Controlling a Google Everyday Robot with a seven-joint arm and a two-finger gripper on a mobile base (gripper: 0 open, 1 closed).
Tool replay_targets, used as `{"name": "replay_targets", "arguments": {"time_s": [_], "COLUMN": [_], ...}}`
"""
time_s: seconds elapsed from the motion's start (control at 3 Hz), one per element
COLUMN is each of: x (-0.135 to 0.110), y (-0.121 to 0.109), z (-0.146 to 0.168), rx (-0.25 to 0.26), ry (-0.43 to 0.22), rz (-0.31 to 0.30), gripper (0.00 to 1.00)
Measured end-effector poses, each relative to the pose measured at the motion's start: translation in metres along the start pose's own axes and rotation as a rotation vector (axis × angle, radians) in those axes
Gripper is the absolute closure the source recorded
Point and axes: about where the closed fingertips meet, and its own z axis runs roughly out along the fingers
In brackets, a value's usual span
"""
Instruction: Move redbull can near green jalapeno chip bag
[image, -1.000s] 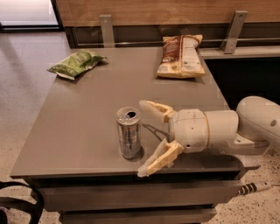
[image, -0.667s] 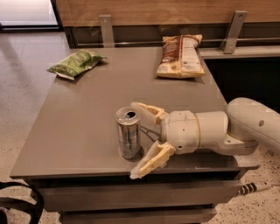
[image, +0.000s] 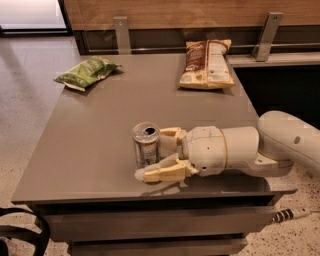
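Redbull can (image: 146, 148), open-topped, upright within tool (image: 151, 154).

Office break area: grey counter (image: 100, 145), speckled terrazzo floor (image: 22, 105), wood-panelled wall (image: 175, 12), hand (image: 152, 154) at counter's front.

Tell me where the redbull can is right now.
The redbull can stands upright near the front edge of the table, mid-view, the pincer at it from the right; the green jalapeno chip bag lies at the far-left corner.

Bare grey tabletop (image: 110, 115) all the way from the white gripper (image: 151, 154) at the slim silver can (image: 146, 142) to the crinkly green snack bag (image: 86, 72), brown-and-white chip bag (image: 206, 64) sits off right.
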Motion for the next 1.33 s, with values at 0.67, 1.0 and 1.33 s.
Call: {"name": "replay_targets", "arguments": {"time_s": [0.67, 1.0, 1.33], "x": [-0.002, -0.003, -0.007], "y": [0.002, 0.002, -0.011], "z": [0.004, 0.005, 0.007], "rx": [-0.008, -0.012, -0.007], "ry": [0.001, 0.002, -0.011], "rz": [-0.004, -0.006, 0.007], "gripper": [0.87, 1.00, 1.00]}}
